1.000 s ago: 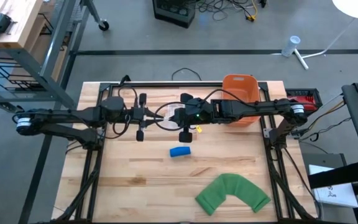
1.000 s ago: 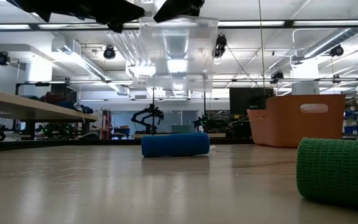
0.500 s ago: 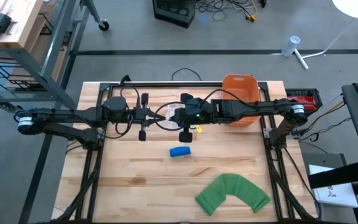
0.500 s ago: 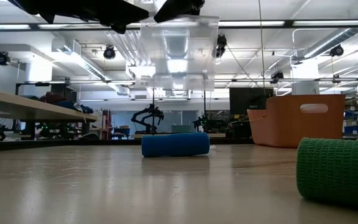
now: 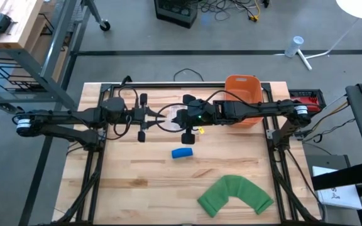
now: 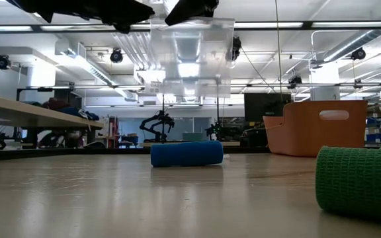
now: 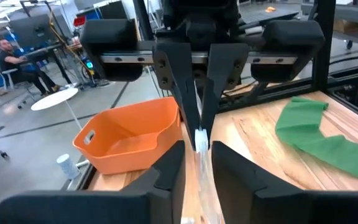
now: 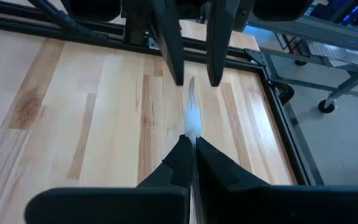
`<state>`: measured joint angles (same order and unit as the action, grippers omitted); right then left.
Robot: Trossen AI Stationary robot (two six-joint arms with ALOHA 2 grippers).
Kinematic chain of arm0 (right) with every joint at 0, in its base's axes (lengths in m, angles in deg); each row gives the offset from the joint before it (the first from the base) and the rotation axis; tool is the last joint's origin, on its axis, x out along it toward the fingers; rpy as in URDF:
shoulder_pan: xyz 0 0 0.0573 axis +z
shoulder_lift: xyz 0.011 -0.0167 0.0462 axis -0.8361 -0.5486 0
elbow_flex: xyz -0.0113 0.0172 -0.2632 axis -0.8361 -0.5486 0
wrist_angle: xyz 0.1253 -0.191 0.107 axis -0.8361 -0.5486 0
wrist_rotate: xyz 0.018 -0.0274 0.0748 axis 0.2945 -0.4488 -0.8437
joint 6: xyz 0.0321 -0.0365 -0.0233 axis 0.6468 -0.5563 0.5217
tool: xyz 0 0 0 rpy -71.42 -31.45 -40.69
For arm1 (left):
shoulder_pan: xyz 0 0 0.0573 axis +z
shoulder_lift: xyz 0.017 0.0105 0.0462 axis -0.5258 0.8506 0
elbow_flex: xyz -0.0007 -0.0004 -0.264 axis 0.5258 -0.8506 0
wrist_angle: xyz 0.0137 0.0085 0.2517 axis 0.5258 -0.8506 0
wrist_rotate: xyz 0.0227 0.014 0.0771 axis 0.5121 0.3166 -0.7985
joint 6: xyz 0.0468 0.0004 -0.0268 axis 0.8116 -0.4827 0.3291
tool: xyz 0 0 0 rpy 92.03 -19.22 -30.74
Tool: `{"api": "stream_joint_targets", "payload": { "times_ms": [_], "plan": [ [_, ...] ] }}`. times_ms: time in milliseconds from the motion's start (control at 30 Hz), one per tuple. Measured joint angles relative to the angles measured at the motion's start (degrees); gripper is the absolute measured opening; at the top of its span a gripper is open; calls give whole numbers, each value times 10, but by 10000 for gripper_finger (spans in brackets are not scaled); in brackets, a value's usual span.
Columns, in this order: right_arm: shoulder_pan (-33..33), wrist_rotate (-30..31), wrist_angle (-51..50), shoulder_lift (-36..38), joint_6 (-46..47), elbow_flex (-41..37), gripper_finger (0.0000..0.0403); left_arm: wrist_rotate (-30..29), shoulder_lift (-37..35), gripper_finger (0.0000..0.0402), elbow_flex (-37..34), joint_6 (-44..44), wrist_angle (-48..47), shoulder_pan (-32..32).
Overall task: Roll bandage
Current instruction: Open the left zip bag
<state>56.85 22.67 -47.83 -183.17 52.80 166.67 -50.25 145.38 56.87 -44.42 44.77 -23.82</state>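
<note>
A clear plastic bag (image 6: 190, 59) hangs above the table's middle between my two grippers. My right gripper (image 5: 170, 119) is shut on the bag. My left gripper (image 5: 158, 118) faces it from the left, open, with one finger (image 7: 171, 168) on each side of the bag's edge (image 7: 201, 140). I cannot tell whether they touch it. A rolled blue bandage (image 5: 181, 152) lies on its side on the table below them and also shows in the low view (image 6: 186, 153). A green bandage (image 5: 234, 194) lies spread in a bent strip near the front right. My right gripper pinches the clear bag's upper edge (image 8: 191, 127) between its two fingers (image 8: 180, 155). The fingers come slanting down from the table's right side. The bag hangs below them, clear of the table and of the blue roll.
An orange bin (image 5: 242, 94) stands at the table's far right, behind my right arm. Bare wood (image 5: 131, 182) lies at the front left. The green bandage's end shows large in the low view (image 6: 359, 178).
My left gripper has stayed in place and opened its fingers a little. The bag has stayed hanging in my right gripper.
</note>
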Motion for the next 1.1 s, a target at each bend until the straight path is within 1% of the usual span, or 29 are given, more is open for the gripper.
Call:
{"api": "stream_joint_targets", "payload": {
  "times_ms": [200, 333, 433, 567, 633, 700, 1000, 1100],
  "plan": [
    [0, 0, 0, 0, 0, 0, 2, 0, 12, 94, 0, -4, 1, 0],
    [0, 0, 1, 0, 0, 0, 2, -1, 17, 89, 0, -4, 7, 0],
    [0, 0, 2, 0, 0, 0, 2, -1, 19, 69, 0, -4, 15, 0],
    [0, 0, 3, 0, 0, 0, 2, -1, 19, 17, 0, 4, 13, 0],
    [0, -2, 4, 0, 0, 0, 2, -1, 19, 6, 0, 5, 13, 0],
    [1, -4, 4, 0, 0, 0, 2, -1, 19, 16, 0, 5, 13, 0],
    [1, -5, 5, 0, 6, 0, 2, -1, 19, 83, 0, 3, 12, 0],
    [1, -5, 5, 0, 5, 0, 2, -1, 19, 93, 0, 3, 11, 0]
  ]
}}
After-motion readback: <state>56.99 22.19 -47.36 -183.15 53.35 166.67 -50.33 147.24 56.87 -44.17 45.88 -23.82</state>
